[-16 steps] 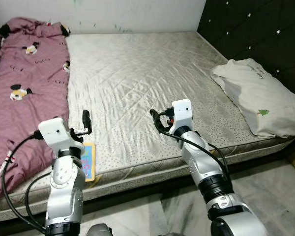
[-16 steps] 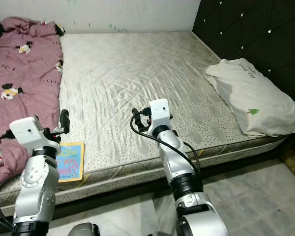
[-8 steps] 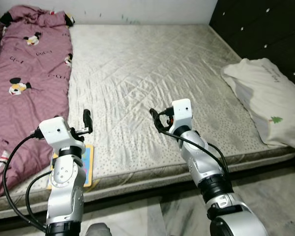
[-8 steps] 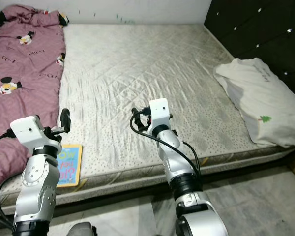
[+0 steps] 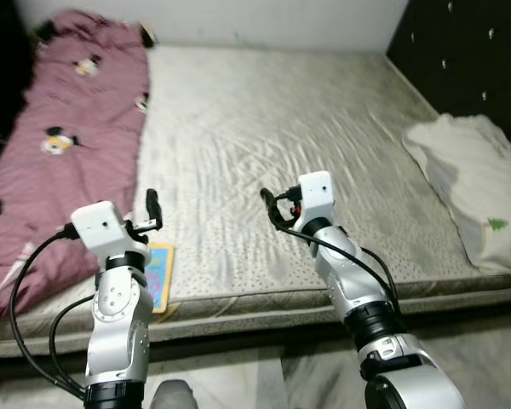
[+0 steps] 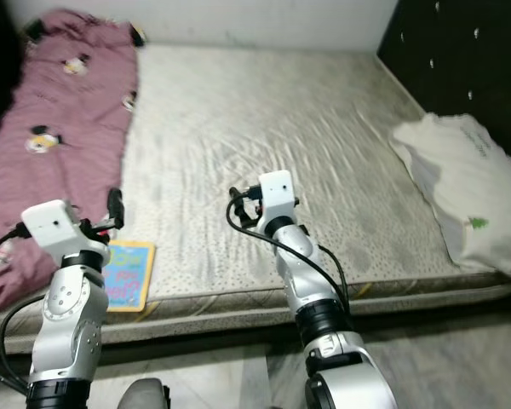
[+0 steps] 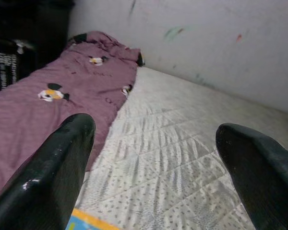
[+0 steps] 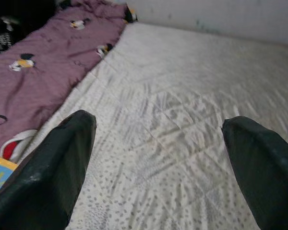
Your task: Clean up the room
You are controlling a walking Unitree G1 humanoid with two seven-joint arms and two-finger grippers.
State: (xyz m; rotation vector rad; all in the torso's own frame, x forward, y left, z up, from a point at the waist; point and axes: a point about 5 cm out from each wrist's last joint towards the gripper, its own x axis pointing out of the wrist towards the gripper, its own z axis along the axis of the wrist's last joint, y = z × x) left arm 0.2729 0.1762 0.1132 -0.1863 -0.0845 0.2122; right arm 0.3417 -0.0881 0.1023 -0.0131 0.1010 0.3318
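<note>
Hovering above the near edge of the grey quilted mattress (image 5: pixel 264 153), the left gripper (image 7: pixel 156 158) and right gripper (image 8: pixel 158 158) both hold their black fingers spread wide with nothing between them. A thin blue and yellow picture book (image 6: pixel 128 273) lies flat just beside the left gripper at that edge. Farther off, a mauve cartoon-print blanket (image 5: pixel 68 145) runs along the left side and a white pillow (image 5: pixel 473 183) lies at the right, against the dark tufted headboard (image 5: pixel 468 60).

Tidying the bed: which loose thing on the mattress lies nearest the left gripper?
The book, bright blue, flat by the left gripper; blanket and pillow lie farther.
</note>
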